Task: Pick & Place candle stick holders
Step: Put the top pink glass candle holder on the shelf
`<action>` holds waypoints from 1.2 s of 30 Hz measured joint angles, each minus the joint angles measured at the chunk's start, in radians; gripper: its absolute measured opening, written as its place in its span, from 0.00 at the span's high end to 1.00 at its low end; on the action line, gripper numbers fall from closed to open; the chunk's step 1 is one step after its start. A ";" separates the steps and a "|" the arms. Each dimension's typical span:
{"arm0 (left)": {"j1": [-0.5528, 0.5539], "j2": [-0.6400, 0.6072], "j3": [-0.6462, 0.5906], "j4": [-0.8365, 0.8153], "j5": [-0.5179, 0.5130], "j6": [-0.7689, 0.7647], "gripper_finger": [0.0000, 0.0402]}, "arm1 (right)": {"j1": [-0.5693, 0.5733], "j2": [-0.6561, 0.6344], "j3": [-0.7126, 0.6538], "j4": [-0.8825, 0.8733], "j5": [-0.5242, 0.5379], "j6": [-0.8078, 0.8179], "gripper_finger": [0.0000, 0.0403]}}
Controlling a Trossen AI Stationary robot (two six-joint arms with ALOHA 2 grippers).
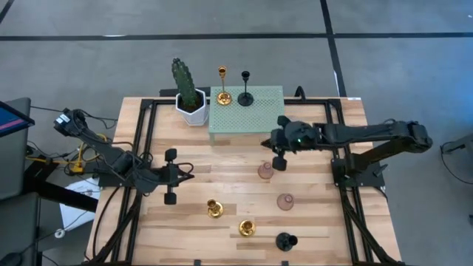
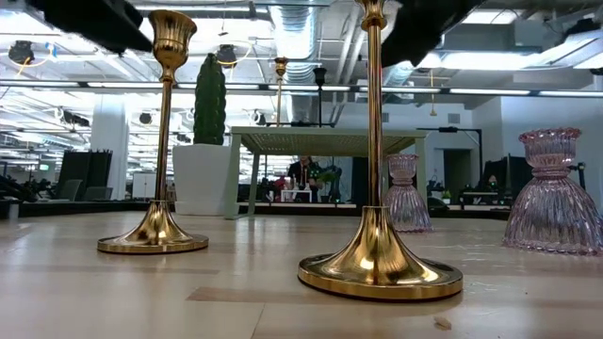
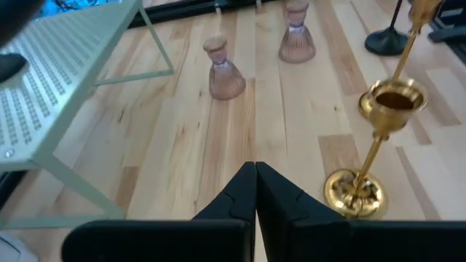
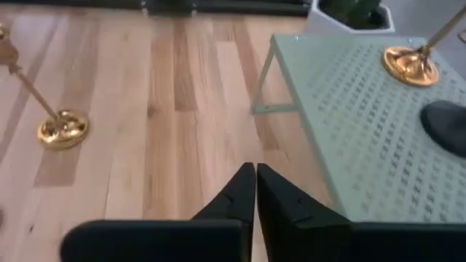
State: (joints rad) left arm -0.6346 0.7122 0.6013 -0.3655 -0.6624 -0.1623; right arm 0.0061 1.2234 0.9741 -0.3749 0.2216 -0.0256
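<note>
High view, read from left to right: the left hand (image 1: 185, 176) hung over the wooden desk (image 1: 325, 240) with its fingers pressed together and nothing between them. Ahead of it stood two gold candle holders (image 1: 214, 208) (image 1: 247, 228) on the desk. The cactus in its white pot (image 1: 189, 94) stood at the back, beside the pale green perforated stand (image 1: 255, 117). One gold holder (image 1: 222, 87) and one black holder (image 1: 245, 90) already stood on that stand, so two of seven appeared placed. Two pink glass holders (image 1: 265, 171) (image 1: 285, 201) and a second black holder (image 1: 286, 241) remained on the desk, which left five to move. The right hand (image 1: 278, 162) hovered high above the desk, by the front right corner of the stand.

The right wrist view showed what the high view could not settle: the right hand's fingers (image 4: 234, 191) met with nothing gripped, and no pink holder appeared between them. The left wrist view likewise showed closed, empty fingers (image 3: 240, 191). The low view alone showed the holders' heights, with the stand's two holders small in the distance.
</note>
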 joint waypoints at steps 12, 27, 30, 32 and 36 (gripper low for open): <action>0.000 0.001 -0.158 0.166 -0.040 0.060 0.98 | 0.227 -0.016 -0.032 -0.205 0.434 0.189 1.00; 0.002 -0.022 -0.206 0.435 -0.040 0.304 0.99 | 0.380 -0.476 -0.596 0.383 0.334 0.013 1.00; 0.004 -0.029 -0.206 0.476 0.007 0.353 0.99 | 0.352 -0.587 -0.697 0.506 0.185 -0.066 1.00; 0.012 -0.032 -0.206 0.479 0.053 0.373 0.99 | 0.329 -0.647 -0.746 0.510 0.110 -0.078 1.00; 0.043 -0.034 -0.206 0.478 0.064 0.395 0.99 | 0.289 -0.729 -0.821 0.497 -0.006 -0.070 1.00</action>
State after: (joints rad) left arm -0.5915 0.6781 0.3954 0.1121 -0.5980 0.2322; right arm 0.2950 0.4946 0.1531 0.1225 0.2155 -0.0952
